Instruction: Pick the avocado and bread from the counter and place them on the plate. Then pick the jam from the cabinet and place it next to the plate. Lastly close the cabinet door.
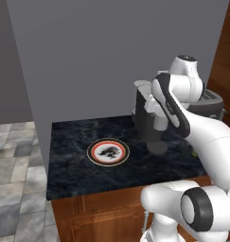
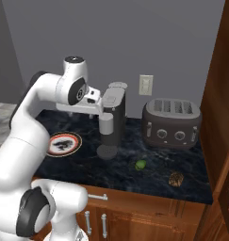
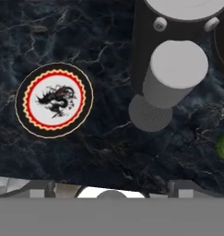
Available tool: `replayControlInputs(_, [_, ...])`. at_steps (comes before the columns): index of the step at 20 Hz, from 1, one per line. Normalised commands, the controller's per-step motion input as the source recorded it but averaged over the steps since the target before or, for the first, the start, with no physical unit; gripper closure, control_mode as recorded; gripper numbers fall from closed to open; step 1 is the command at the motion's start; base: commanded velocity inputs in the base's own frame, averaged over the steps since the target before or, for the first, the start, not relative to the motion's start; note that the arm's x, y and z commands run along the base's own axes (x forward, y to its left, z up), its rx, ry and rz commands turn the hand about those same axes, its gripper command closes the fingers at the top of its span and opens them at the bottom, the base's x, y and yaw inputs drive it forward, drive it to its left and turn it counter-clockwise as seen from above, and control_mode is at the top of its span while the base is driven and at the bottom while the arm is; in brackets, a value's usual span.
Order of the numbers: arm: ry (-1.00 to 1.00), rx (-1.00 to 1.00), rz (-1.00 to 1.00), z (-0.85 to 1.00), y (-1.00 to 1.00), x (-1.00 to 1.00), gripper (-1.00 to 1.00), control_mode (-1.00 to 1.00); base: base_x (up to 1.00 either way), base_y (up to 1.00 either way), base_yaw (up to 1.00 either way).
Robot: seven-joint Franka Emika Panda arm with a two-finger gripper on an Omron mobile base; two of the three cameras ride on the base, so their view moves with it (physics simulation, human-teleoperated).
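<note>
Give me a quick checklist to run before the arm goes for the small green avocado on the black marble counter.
1. Jaws open and empty: ok. The gripper holds nothing, its tips spread wide.
2. Small green roundish avocado free to grasp: ok, it lies alone on the black marble counter, in front of the grey coffee machine.
3. Round white plate with red and black rim bare: ok, nothing lies on it.
4. Brown bread lump in place: ok, on the counter in front of the dark toaster.
5. Hand over the avocado: not ok, it points down between plate and coffee machine.
6. Cabinet door state: cannot tell.
</note>
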Motion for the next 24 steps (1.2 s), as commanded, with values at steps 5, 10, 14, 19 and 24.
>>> replayControlInputs(5, [0.11,-0.01,-0.06,-0.39,-0.54,0.0,-1.0,-1.0,0.0,0.0,0.0])
replayControlInputs(10, [0.1,0.0,-0.09,-0.31,-0.54,0.0,-1.0,-1.0,0.0,0.0,0.0])
replayControlInputs(14, [0.08,0.0,-0.08,-0.27,-0.49,0.0,-1.0,-1.0,0.0,0.0,0.0])
replayControlInputs(19, [0.06,0.0,-0.08,-0.26,-0.55,0.0,-1.0,-1.0,0.0,0.0,0.0])
replayControlInputs(24, [0.06,0.0,-0.08,-0.27,-0.55,0.0,-1.0,-1.0,0.0,0.0,0.0])
